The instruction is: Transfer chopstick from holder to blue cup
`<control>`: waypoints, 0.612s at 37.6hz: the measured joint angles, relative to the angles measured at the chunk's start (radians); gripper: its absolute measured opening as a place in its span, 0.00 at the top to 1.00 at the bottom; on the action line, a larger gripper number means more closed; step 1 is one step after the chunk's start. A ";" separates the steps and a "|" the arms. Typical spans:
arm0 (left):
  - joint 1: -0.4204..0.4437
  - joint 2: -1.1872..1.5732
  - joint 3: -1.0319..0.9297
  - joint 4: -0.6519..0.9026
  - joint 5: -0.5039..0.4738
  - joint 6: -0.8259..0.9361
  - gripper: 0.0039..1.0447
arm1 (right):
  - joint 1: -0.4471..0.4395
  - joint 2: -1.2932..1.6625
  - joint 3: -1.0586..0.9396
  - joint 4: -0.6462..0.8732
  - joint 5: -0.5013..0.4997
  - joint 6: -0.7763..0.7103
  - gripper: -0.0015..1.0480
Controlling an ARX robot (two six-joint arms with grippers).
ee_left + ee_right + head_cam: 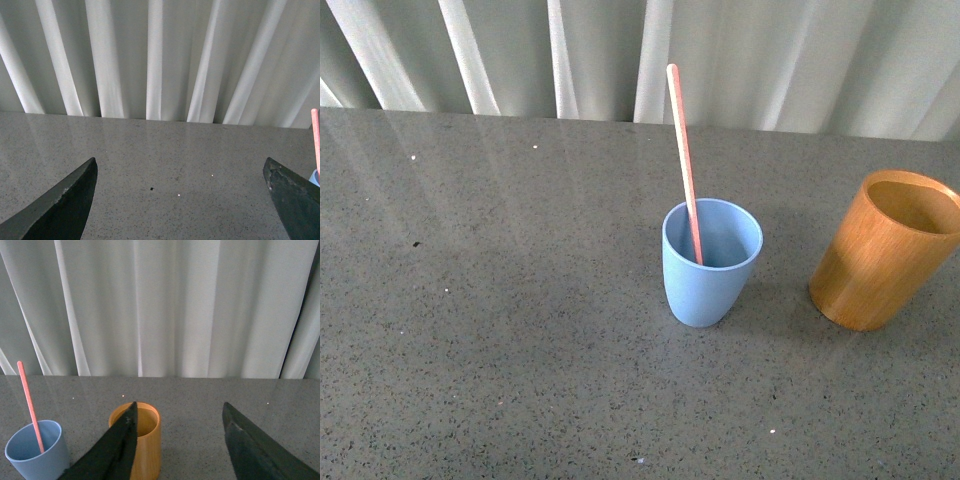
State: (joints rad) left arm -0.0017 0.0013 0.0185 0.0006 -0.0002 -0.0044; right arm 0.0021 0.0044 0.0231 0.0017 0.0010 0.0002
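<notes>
One pink-red chopstick (pixel 684 165) stands tilted inside the light blue cup (pixel 708 270) at the middle of the grey table; both show again in the right wrist view as chopstick (pixel 31 407) and blue cup (pixel 35 452). The orange-brown wooden holder (pixel 882 255) stands to the right of the cup and looks empty. My right gripper (pixel 180 412) is open above the table, one finger overlapping the holder (pixel 145 442) in its view. My left gripper (pixel 180 170) is open over bare table, with the chopstick's tip (pixel 315 135) at that view's edge. Neither arm shows in the front view.
A grey speckled tabletop (pixel 500 330) runs to a far edge under pale pleated curtains (pixel 620 55). The holder sits close to the front view's right border.
</notes>
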 joint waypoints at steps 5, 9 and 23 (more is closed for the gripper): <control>0.000 0.000 0.000 0.000 0.000 0.000 0.06 | 0.000 0.000 0.000 0.000 0.000 0.000 0.24; 0.000 0.000 0.000 0.000 0.000 0.000 0.06 | 0.000 0.000 0.000 0.000 0.000 0.001 0.08; 0.000 0.000 0.000 0.000 0.000 0.000 0.06 | 0.000 0.000 0.000 0.000 0.000 0.000 0.10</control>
State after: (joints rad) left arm -0.0017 0.0013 0.0185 0.0006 -0.0002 -0.0044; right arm 0.0021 0.0044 0.0231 0.0017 0.0010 0.0006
